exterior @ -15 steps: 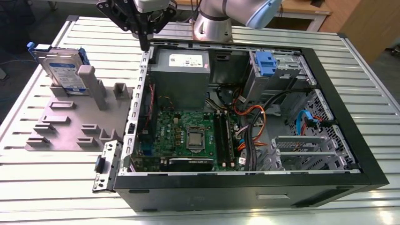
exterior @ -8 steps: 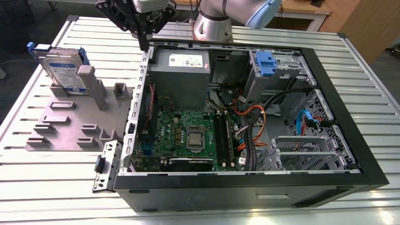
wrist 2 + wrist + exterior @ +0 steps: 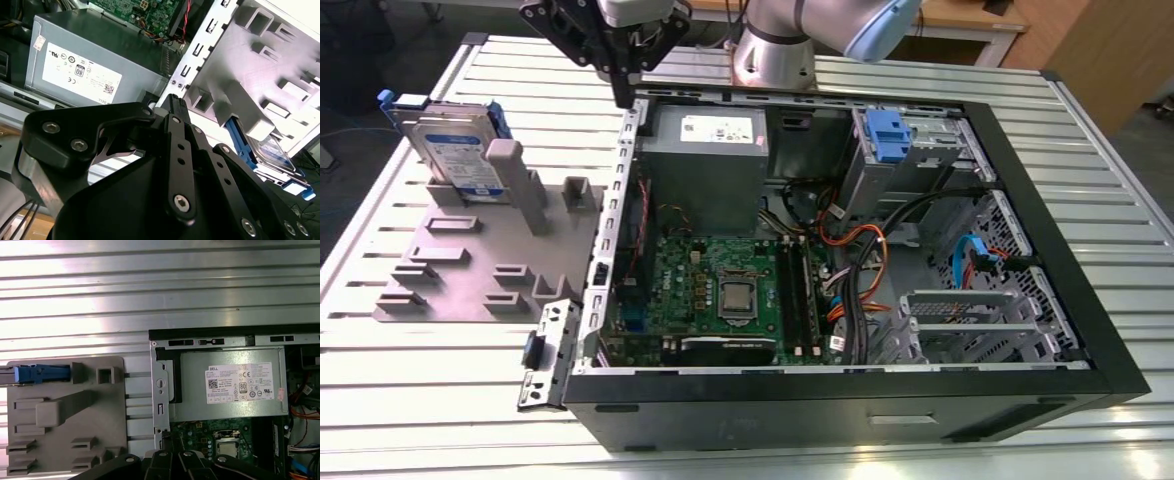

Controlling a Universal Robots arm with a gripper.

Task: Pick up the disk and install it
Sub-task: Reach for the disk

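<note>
Slats of bright metal form the table [image 3: 440, 420] that carries everything in the exterior view. An open computer case [image 3: 854, 405] lies on its side across the middle and right of that frame, with its motherboard [image 3: 720, 290] facing up. A grey holder plate [image 3: 460, 275] with raised blocks lies flat on the table just beside the case, on the exterior view's left. The grey power supply [image 3: 704, 165] sits in the case's upper left corner. The gripper [image 3: 624, 95] hangs at the top of the frame above the case wall next to the power supply, fingers pressed together and holding nothing. The disk [image 3: 458, 150] stands on edge in a slot at the holder plate's far corner, in the upper left of the frame. It is well apart from the gripper, which touches neither the disk nor the plate. In the first wrist view the disk [image 3: 40, 374] shows edge-on, by its blue rail.
</note>
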